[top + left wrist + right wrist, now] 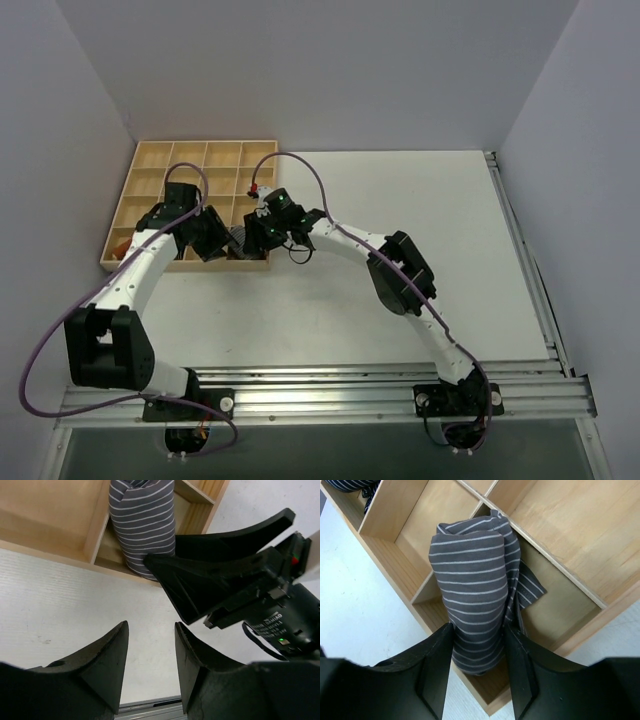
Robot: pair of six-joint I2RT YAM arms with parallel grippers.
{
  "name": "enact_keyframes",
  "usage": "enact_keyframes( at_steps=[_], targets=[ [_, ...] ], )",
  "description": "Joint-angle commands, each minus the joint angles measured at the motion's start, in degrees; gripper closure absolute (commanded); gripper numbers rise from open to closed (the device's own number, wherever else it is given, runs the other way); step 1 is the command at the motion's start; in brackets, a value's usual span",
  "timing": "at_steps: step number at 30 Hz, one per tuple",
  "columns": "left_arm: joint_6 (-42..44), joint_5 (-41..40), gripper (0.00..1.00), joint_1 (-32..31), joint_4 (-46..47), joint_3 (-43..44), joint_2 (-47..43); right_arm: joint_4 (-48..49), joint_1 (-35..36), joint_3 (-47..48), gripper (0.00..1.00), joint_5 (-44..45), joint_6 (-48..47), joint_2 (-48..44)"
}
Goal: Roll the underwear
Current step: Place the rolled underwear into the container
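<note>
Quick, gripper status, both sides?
Left gripper: open, holding nothing.
Right gripper: fingers on either side of the striped grey roll in the wooden tray; whether it grips cannot be told.

Tray (560,510): pale matt wood. Striped roll (470,580): soft cloth. Table (60,605): white, matt. Left gripper (151,627): matt black plastic.

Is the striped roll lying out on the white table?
No, the striped roll sits inside a compartment of the wooden tray.
</note>
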Motion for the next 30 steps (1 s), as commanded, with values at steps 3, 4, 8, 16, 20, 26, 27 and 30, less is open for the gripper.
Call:
enact_keyframes(
  at_steps=[3,4,8,16,20,26,27,30],
  targets=[
    [3.9,1.1,0.50,0.5,3.9,6.6,4.3,-6.7,-2.4,-1.5,0.58,-1.3,-2.7,-3.2],
    [4.8,0.9,0.50,0.6,4.0,7.1,5.7,-6.8,-2.4,-1.4,0.58,-1.4,-2.5,-3.3],
    [6.7,1.5,0.50,1.3,3.8,10.3,9.1,-7.3,-2.6,-1.0,0.58,-1.3,-2.4,-3.7],
    [9.6,4.5,0.50,1.7,4.5,14.0,14.5,-7.8,-2.9,-1.1,0.65,-0.8,-2.3,-6.7],
    [9.9,7.7,0.50,1.8,7.0,14.1,16.9,-6.5,-2.8,-1.9,0.69,-0.3,-1.7,-8.5],
    [11.4,9.3,0.50,1.8,7.3,15.8,21.0,-4.1,-2.6,-3.5,0.75,-1.6,-0.2,-9.0],
    [11.6,9.3,0.50,1.8,7.2,15.9,21.5,-3.8,-2.4,-3.7,0.75,-1.9,-0.1,-9.0],
    [11.9,10.1,0.50,1.8,8.0,15.9,22.7,-1.1,-1.8,-4.3,0.78,-3.2,0.4,-9.2]
  ],
)
